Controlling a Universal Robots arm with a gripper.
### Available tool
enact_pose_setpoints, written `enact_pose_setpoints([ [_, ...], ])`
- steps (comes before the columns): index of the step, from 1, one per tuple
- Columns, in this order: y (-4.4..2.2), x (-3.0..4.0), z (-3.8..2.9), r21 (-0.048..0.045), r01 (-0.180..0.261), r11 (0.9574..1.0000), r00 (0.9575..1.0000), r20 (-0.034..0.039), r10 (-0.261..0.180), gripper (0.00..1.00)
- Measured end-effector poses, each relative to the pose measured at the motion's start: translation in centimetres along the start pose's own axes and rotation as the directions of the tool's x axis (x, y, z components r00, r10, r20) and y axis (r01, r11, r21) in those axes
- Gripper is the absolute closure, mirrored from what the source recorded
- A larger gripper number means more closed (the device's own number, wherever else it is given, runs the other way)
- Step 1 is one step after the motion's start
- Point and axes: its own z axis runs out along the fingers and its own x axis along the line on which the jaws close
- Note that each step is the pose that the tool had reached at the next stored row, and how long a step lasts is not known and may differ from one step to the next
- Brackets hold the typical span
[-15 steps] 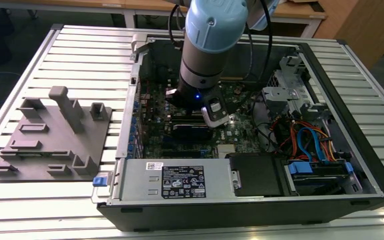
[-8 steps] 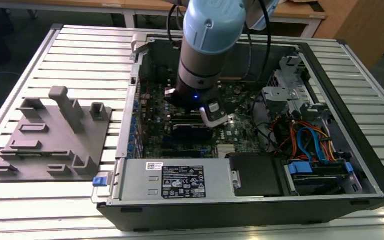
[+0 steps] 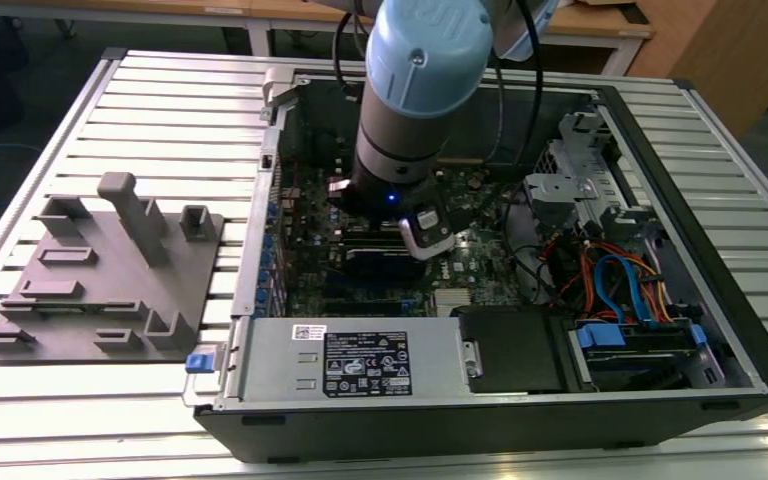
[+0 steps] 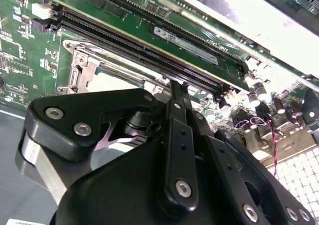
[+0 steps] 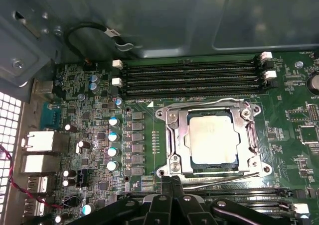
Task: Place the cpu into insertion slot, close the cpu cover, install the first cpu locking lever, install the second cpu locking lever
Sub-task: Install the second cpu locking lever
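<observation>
The cpu lies flat in the insertion slot, its silvery top showing through the window of the cpu cover, which is down over it. One thin locking lever runs along the socket edge nearest my gripper, slightly raised. Another lever lies along the opposite side. My gripper sits just at the socket's edge by the first lever's end, fingers together with nothing visibly between them. In the second wrist view the gripper tip points at the cover. The arm reaches into the case.
Black memory slots run beyond the socket, and more lie beside my fingers. Capacitors stand on one side of the socket. The case wall rises behind. A power supply, cables and a grey fixture surround the board.
</observation>
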Motion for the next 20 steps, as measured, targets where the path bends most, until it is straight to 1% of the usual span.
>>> enact_pose_setpoints([
  [6,-0.08,-0.01,0.23,-0.0013,0.000,1.0000,1.0000,-0.0001,0.000,0.90],
  [20,-0.09,-0.02,0.27,-0.0044,0.000,1.0000,1.0000,-0.0003,0.000,0.90],
])
